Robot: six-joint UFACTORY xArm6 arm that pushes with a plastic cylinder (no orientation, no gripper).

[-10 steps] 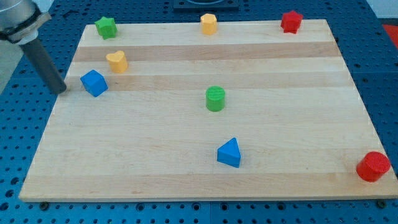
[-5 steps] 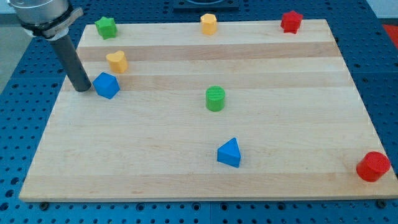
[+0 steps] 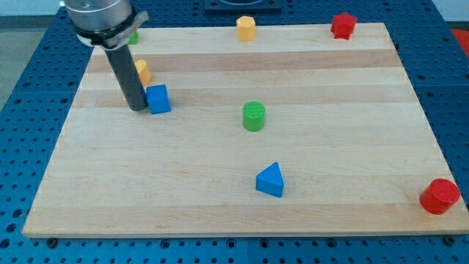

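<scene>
My tip (image 3: pixel 137 108) rests on the wooden board (image 3: pixel 242 198) at the view's left and presses against the left side of the blue cube (image 3: pixel 158 99). Just above the tip, the yellow block (image 3: pixel 143 71) peeks out from behind the rod. A green star block (image 3: pixel 133 36) at the top left is mostly hidden by the arm. The green cylinder (image 3: pixel 253 116) stands to the right of the blue cube, near the board's middle. A blue triangular block (image 3: pixel 270 180) lies lower, towards the view's bottom.
A yellow block (image 3: pixel 245 28) sits at the board's top edge. A red star block (image 3: pixel 342 25) is at the top right corner. A red cylinder (image 3: pixel 440 196) stands at the bottom right corner. Blue perforated table (image 3: pixel 22 132) surrounds the board.
My tip has moved to the right along the board, pushing the blue cube with it. The cube has also turned. The arm now covers most of the green star.
</scene>
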